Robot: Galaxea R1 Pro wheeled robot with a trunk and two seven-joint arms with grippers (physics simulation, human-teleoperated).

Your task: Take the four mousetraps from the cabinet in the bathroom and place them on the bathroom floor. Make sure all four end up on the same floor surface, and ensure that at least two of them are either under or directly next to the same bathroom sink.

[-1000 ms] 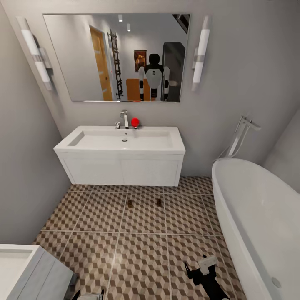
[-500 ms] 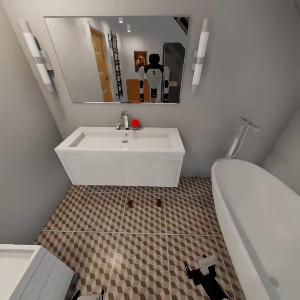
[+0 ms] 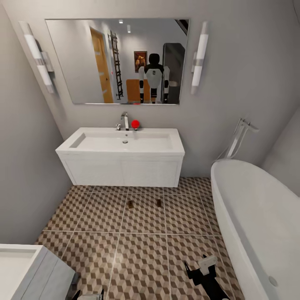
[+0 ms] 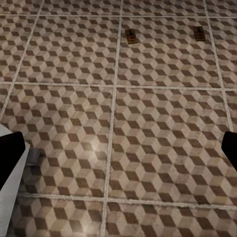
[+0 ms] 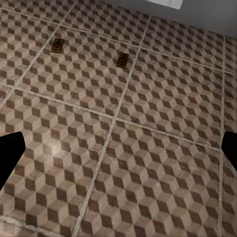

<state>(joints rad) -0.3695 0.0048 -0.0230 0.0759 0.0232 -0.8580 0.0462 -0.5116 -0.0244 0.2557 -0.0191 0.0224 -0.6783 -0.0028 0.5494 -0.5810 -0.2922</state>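
Note:
Two mousetraps (image 3: 130,204) (image 3: 158,202) lie flat on the cube-patterned bathroom floor (image 3: 141,258), side by side just in front of the white sink (image 3: 121,143). The left wrist view shows the same pair (image 4: 131,36) (image 4: 199,33) far ahead of my left gripper (image 4: 118,158), which is open and empty, its dark fingers (image 4: 10,155) at the frame's edges. My right gripper (image 5: 118,158) is open and empty too, with both traps (image 5: 58,46) (image 5: 122,60) well beyond it. In the head view the right gripper (image 3: 201,268) hangs low over the tiles. The other traps are out of view.
A white oval bathtub (image 3: 258,225) runs along the right side. A small white drawer unit (image 3: 29,273) stands at the near left. Grey walls close in at the left and back. The mirror (image 3: 118,60) reflects the robot and an orange-brown block behind it.
The whole head picture has slid down a little, so the camera moved. The two traps and both grippers keep their places.

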